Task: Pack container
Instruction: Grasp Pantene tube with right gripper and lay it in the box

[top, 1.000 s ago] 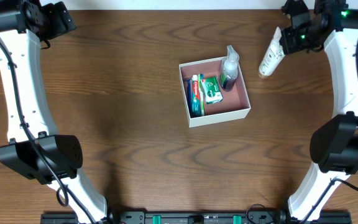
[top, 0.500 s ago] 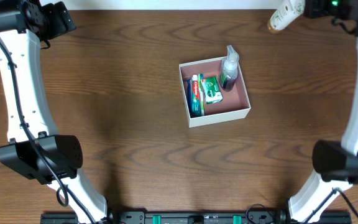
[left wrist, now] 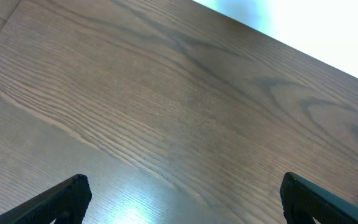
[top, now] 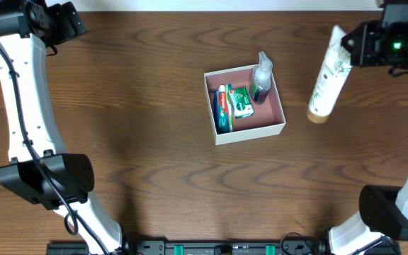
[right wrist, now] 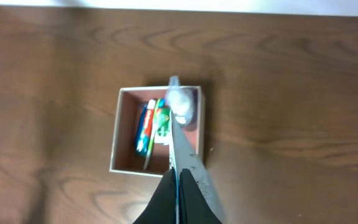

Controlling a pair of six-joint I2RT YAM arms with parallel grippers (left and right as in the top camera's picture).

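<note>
Container (top: pixel 248 133) sits about mid-table (top: pixel 154 142), open side up. Inside it, a couple of toothpaste boxes (top: pixel 231 105) lie packed together on the 9 o'clock side. A clear bottle (top: pixel 261 76) with green stuff in it is tucked in the 1 o'clock corner, its nozzle poking out past the rim.

Off at 3 o'clock from the container, clear of it, is a white tube (top: pixel 327 81) with a tan cap. The cap points roughly to 6 o'clock and the tube leans a bit. The right gripper (top: pixel 347 44) has its jaws clamped tight on the tube's flat far end.

Way out at the far 10 o'clock corner, the left gripper (left wrist: pixel 182 198) has its jaws spread wide with nothing in them, just bare wood underneath.
</note>
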